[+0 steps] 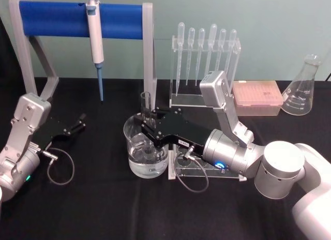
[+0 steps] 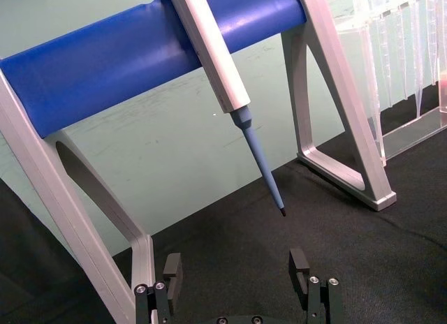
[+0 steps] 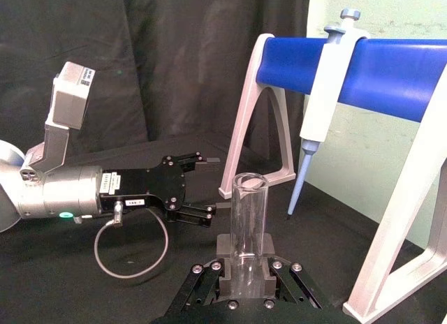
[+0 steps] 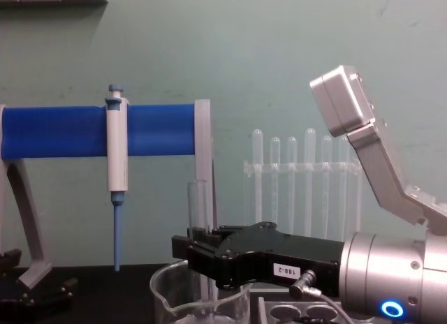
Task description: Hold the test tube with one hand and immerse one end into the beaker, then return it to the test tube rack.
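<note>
Right end effector [image 1: 148, 124] grips test tube [image 1: 146, 101] in beaker [image 1: 134, 149] (left end effector [image 1: 80, 121] open), black cloth [image 1: 108, 204] beneath.

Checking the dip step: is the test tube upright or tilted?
Upright: the test tube stands vertical, clamped in the right tool, lower end down inside the beaker.

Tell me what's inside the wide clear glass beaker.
Clear liquid sits low in the beaker, and the long clear glass test tube stands in it, held by the black right gripper. The gripper hides where the tube's tip ends.
</note>
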Controlling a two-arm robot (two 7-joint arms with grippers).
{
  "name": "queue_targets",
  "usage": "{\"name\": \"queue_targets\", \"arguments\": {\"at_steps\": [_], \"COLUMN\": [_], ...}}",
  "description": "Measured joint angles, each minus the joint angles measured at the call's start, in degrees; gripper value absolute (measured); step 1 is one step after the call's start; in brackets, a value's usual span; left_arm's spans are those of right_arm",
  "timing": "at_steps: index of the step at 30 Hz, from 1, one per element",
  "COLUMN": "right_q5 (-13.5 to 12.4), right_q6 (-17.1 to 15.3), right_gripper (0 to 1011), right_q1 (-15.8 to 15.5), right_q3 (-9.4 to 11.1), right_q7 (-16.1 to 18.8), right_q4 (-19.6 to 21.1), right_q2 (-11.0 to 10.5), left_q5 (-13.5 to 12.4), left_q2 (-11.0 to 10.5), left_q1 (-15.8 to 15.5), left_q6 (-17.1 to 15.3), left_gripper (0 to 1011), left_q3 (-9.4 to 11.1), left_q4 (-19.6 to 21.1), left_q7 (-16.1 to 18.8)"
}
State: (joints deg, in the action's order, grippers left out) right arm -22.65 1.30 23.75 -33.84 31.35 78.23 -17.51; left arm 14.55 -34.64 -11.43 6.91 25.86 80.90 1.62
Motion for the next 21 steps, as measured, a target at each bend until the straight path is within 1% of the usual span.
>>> {"name": "queue_targets", "arguments": {"at_steps": [21], "right_q5": [0.0], "right_q6": [0.0], "right_gripper": [225], "right_q1": [0.0], "right_q3": [0.0], "right_q7": [0.0], "right_q4": [0.0], "right_q2": [0.0], "left_q5": [0.0], "left_q2": [0.0], "left_q1": [0.0], "left_q6": [0.0], "left_gripper": [1000], "left_q3": [0.0], "left_q4": [0.0], "left_q7": [0.0]}}
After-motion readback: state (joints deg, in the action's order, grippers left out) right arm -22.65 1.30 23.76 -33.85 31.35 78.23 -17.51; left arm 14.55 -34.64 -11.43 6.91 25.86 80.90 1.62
